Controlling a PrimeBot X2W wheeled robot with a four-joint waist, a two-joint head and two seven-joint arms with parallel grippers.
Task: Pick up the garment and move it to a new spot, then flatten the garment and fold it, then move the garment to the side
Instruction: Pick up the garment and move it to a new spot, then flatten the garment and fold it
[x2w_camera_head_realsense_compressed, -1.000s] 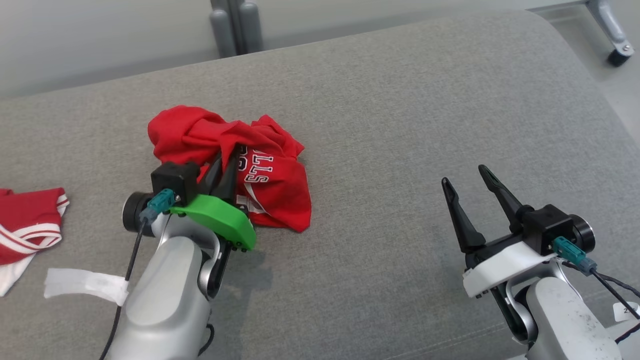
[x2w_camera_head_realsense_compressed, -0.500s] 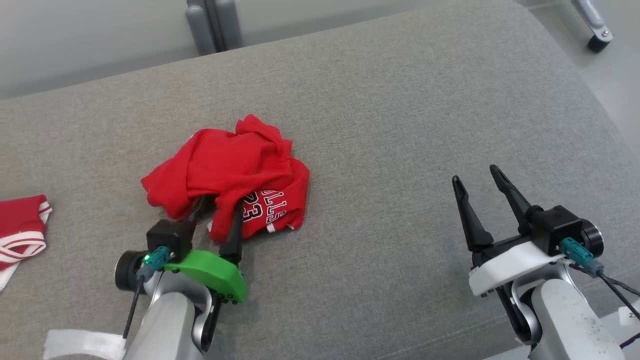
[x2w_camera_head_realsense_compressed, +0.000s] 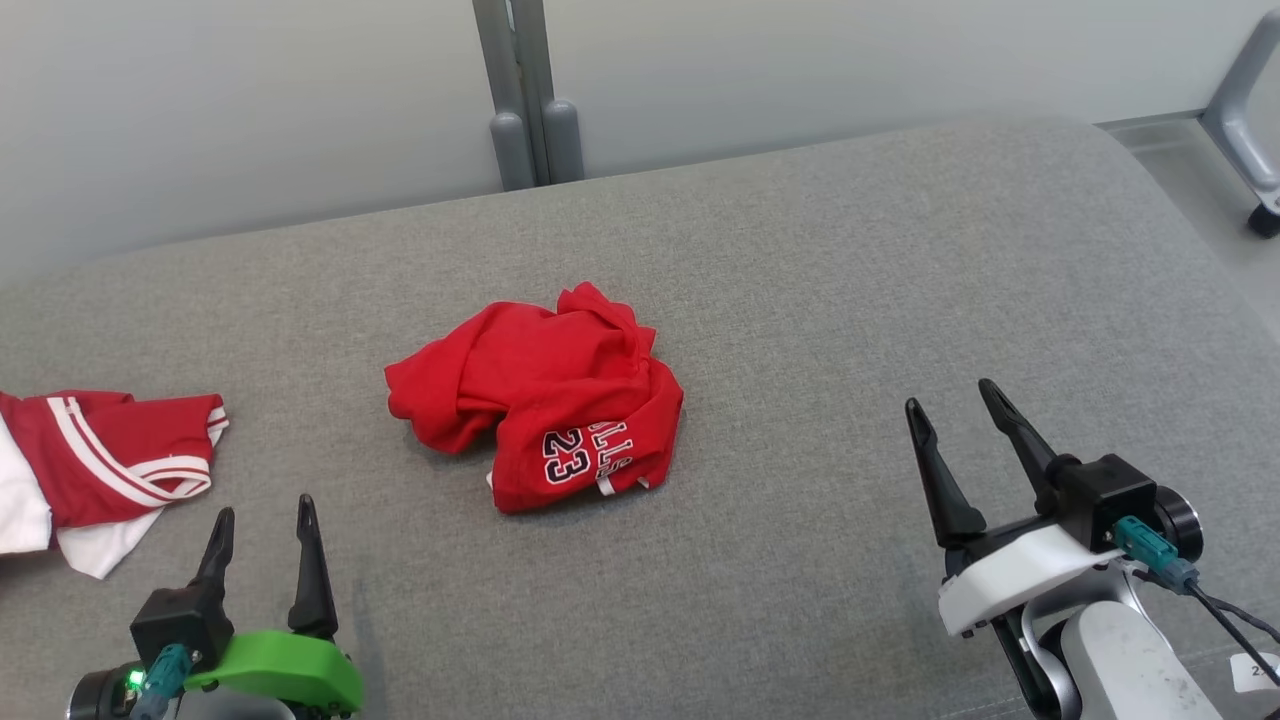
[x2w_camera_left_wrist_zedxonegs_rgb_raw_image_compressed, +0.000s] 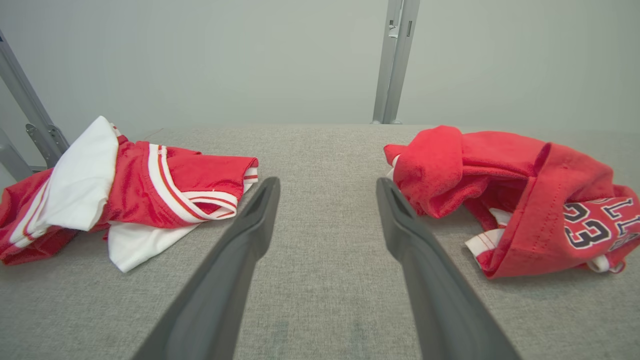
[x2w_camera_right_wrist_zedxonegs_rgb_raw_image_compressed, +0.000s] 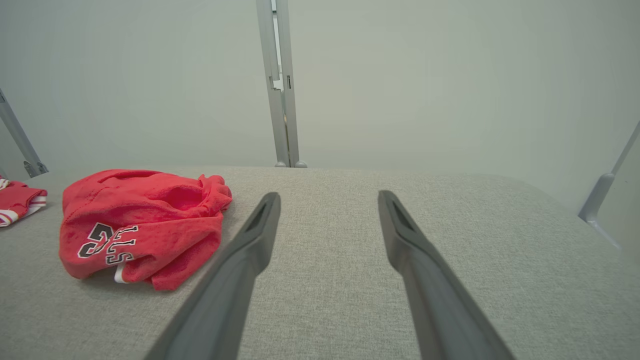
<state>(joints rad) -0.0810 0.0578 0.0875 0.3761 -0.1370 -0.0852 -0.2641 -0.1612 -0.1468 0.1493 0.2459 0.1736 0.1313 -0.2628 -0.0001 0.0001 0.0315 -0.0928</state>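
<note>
Garment (x2w_camera_head_realsense_compressed: 545, 400): red heap, crumpled, mid-frame on the grey bench (x2w_camera_head_realsense_compressed: 850, 280), nothing touching it. Nearest, lower left: left gripper (x2w_camera_head_realsense_compressed: 265, 506), jaws spread, empty. Lower right: right gripper (x2w_camera_head_realsense_compressed: 948, 394), jaws spread, empty, well apart from the cloth. Judgement: flattening comes next. Take one outer edge per side, by the "23" print and at the left lobe. Pinch a single layer only, then draw apart low. Keep clear of the striped garment (x2w_camera_head_realsense_compressed: 110, 450) at left edge.
</note>
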